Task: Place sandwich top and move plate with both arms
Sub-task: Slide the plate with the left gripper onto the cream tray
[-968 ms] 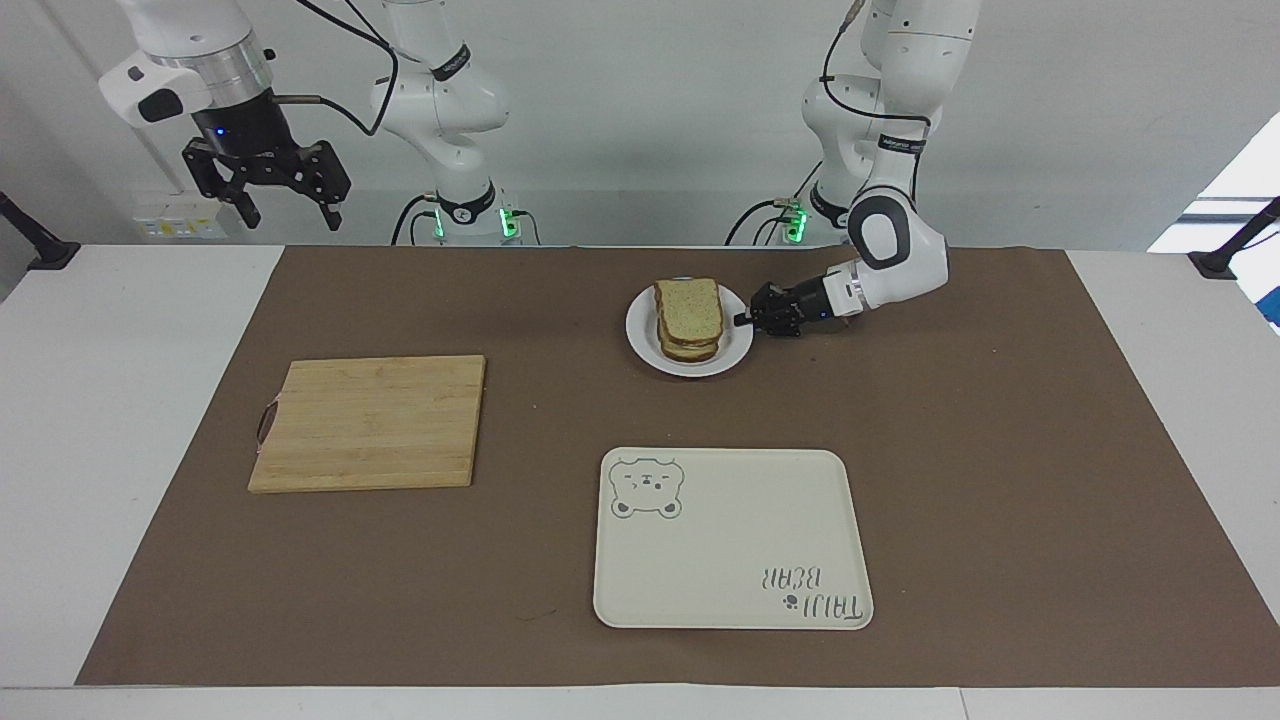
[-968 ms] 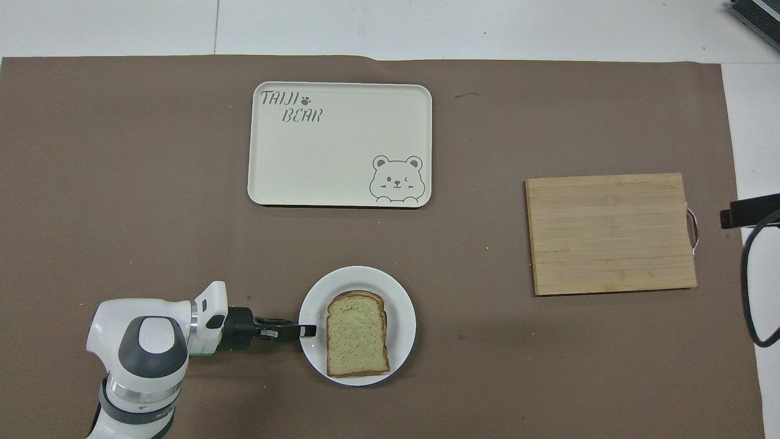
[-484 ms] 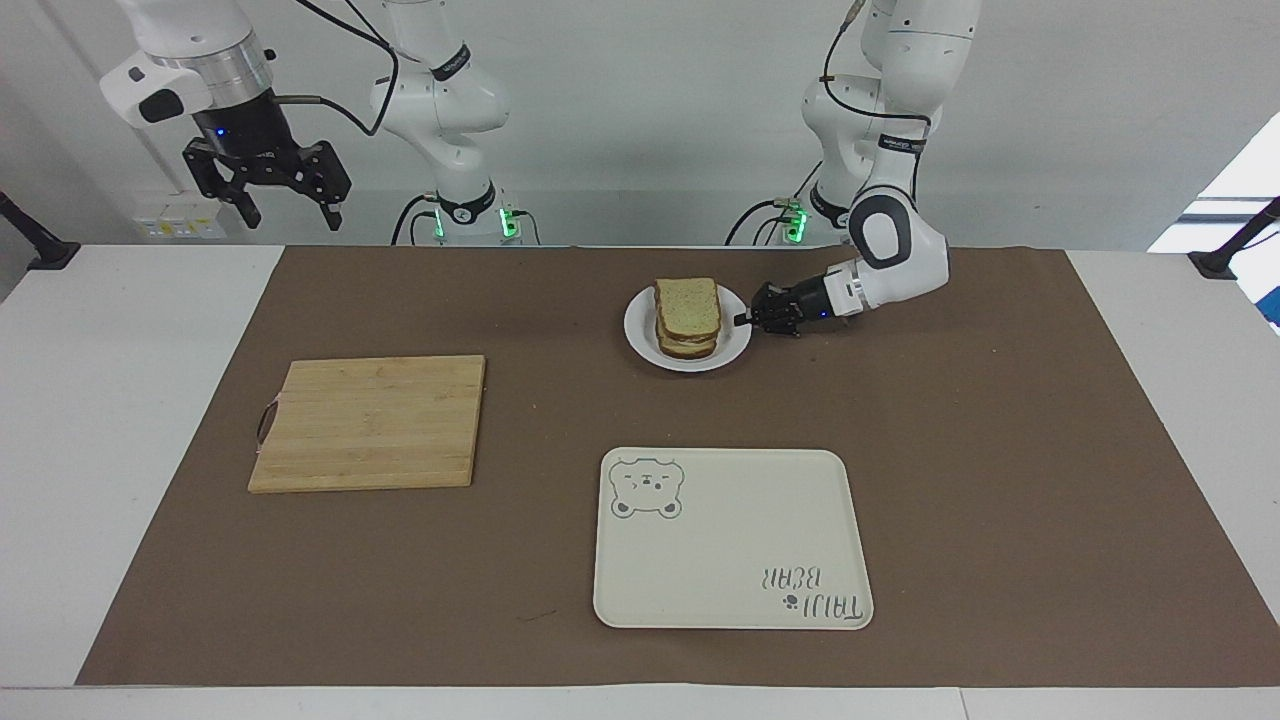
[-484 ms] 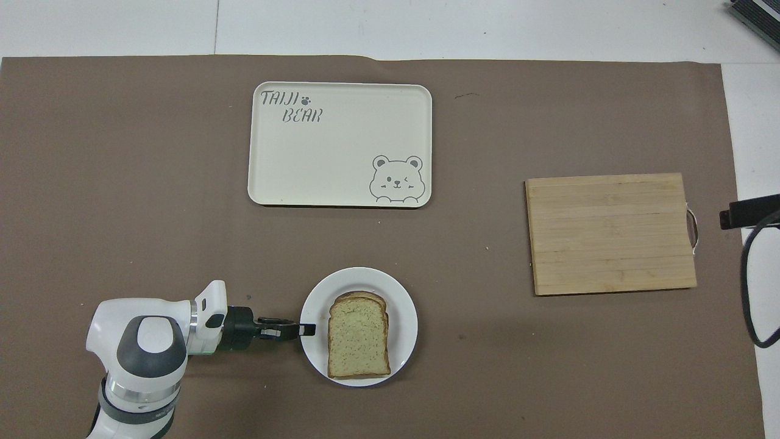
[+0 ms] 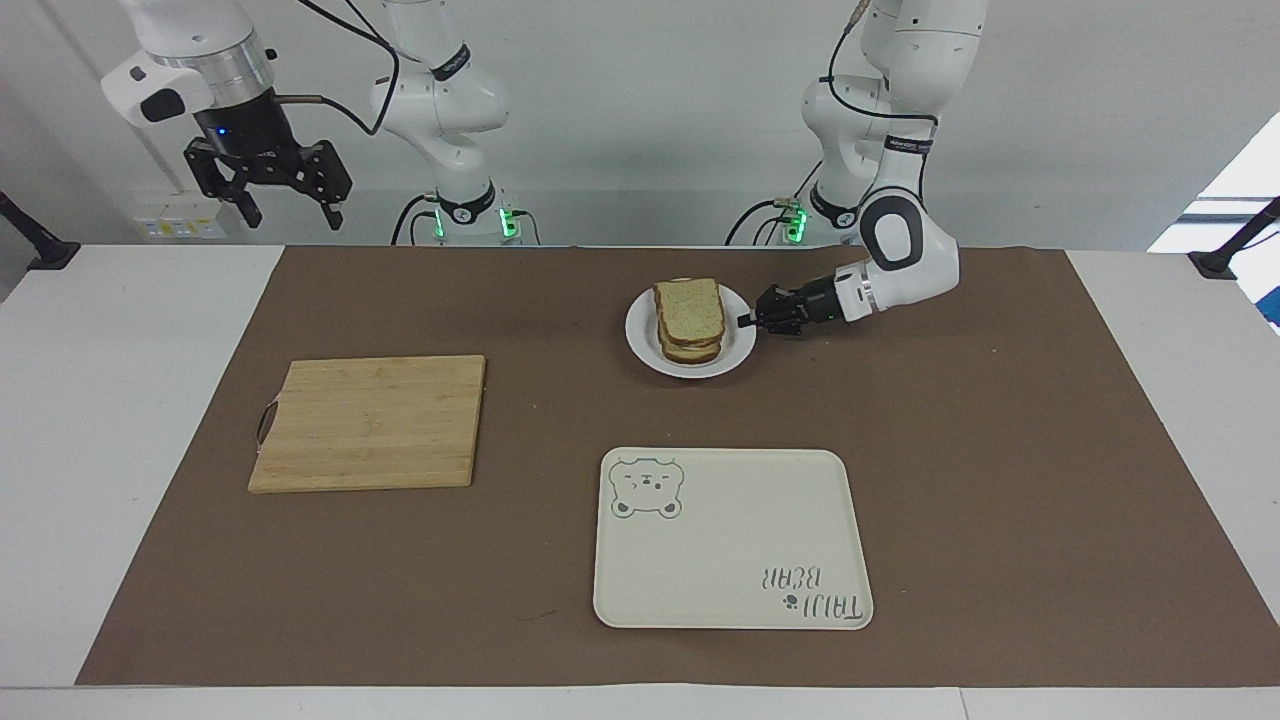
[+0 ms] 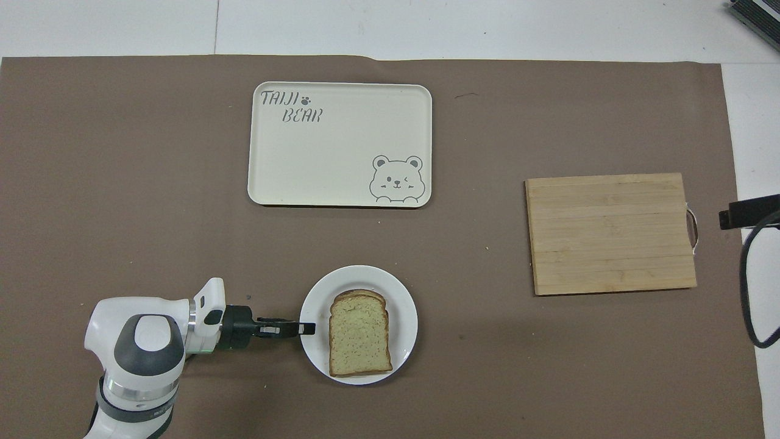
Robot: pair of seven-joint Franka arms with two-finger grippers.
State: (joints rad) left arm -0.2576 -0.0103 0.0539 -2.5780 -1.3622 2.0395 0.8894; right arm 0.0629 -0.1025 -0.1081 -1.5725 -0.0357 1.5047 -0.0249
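Observation:
The sandwich top [image 5: 688, 305] [image 6: 359, 332], a speckled light-brown slice, lies on a stack of bread on the small white plate [image 5: 700, 370] [image 6: 359, 277]. The plate sits on the brown mat close to the robots. My left gripper [image 5: 742, 320] [image 6: 308, 328] reaches in low and level from the left arm's end and is shut on the plate's rim. My right gripper [image 5: 290, 210] hangs open and high over the table's edge at the right arm's end, holding nothing.
A cream tray with a bear drawing [image 5: 733, 537] [image 6: 339, 144] lies farther from the robots than the plate. A wooden cutting board [image 5: 368, 422] [image 6: 611, 233] lies toward the right arm's end. A brown mat [image 5: 1000, 480] covers the table.
The left arm's elbow has shifted a little toward its own end of the table and its gripper has just shut on the rim. The plate and sandwich have barely shifted. The right arm waits.

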